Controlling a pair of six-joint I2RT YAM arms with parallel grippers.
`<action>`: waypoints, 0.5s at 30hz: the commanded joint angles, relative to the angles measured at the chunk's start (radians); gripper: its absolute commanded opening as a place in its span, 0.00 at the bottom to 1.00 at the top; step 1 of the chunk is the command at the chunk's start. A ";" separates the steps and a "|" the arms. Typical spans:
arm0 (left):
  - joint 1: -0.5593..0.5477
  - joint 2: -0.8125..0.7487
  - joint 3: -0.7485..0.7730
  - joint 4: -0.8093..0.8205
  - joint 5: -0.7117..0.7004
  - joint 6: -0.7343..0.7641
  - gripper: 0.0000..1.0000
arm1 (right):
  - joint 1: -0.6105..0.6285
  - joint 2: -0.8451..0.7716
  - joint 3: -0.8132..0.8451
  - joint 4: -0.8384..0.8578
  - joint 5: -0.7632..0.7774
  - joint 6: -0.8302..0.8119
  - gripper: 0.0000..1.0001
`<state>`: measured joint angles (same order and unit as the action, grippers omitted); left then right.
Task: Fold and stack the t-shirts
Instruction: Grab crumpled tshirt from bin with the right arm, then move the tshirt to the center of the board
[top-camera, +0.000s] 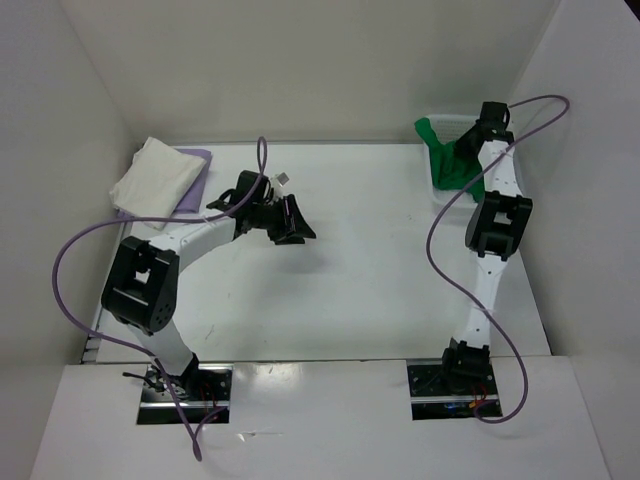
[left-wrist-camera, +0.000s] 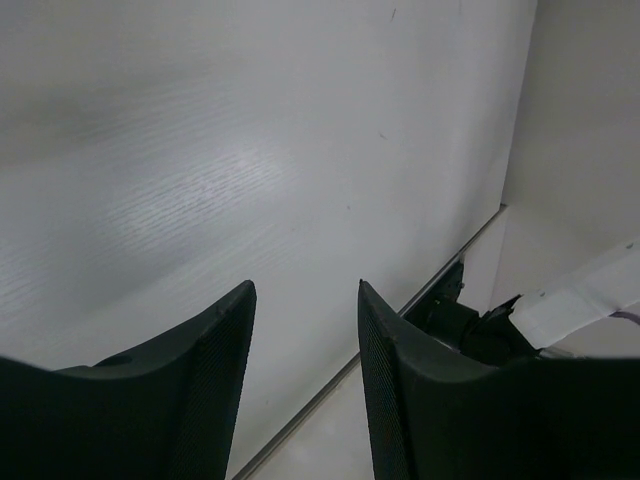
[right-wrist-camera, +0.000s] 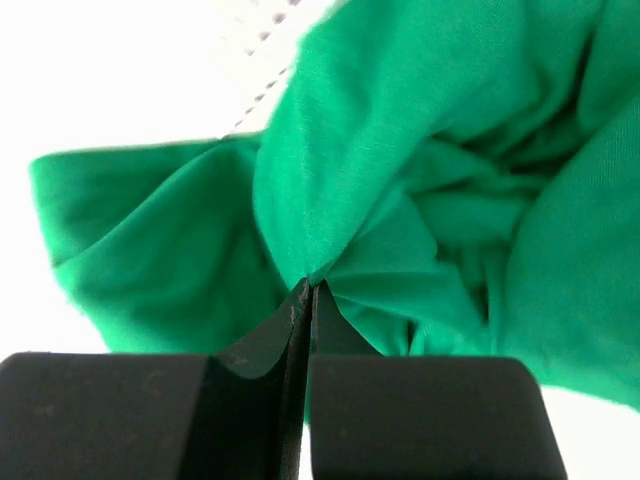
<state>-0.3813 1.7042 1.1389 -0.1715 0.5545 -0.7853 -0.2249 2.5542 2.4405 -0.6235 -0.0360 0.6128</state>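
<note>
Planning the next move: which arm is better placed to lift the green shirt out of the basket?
Right: the right gripper is pinched shut on a fold of the green t-shirt at the basket; the left gripper hangs open, empty, over bare table.

We see 3 tees. Cream white tee (top-camera: 155, 176): folded flat, far-left corner of table (top-camera: 350, 285), lying on top of lavender tee (top-camera: 201, 160). Lavender one: flat too, only edges peek out from under. Green tee (right-wrist-camera: 450, 150): not folded, all bunched up w/ lots of creases, far right, in white basket (top-camera: 440, 192). Right gripper (right-wrist-camera: 305, 292) pinches one fold, jaws tight together.
</note>
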 joint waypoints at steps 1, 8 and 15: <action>0.009 -0.015 0.065 0.013 0.004 0.018 0.53 | 0.027 -0.231 -0.126 0.115 -0.030 0.017 0.00; 0.047 -0.046 0.108 -0.006 0.013 0.018 0.53 | 0.074 -0.624 -0.486 0.300 -0.074 0.064 0.00; 0.166 -0.121 0.142 0.015 0.022 -0.066 0.57 | 0.298 -1.037 -0.438 0.352 -0.166 0.015 0.00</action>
<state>-0.2638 1.6485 1.2304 -0.1905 0.5579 -0.8066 -0.0467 1.7195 1.9316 -0.4259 -0.1253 0.6548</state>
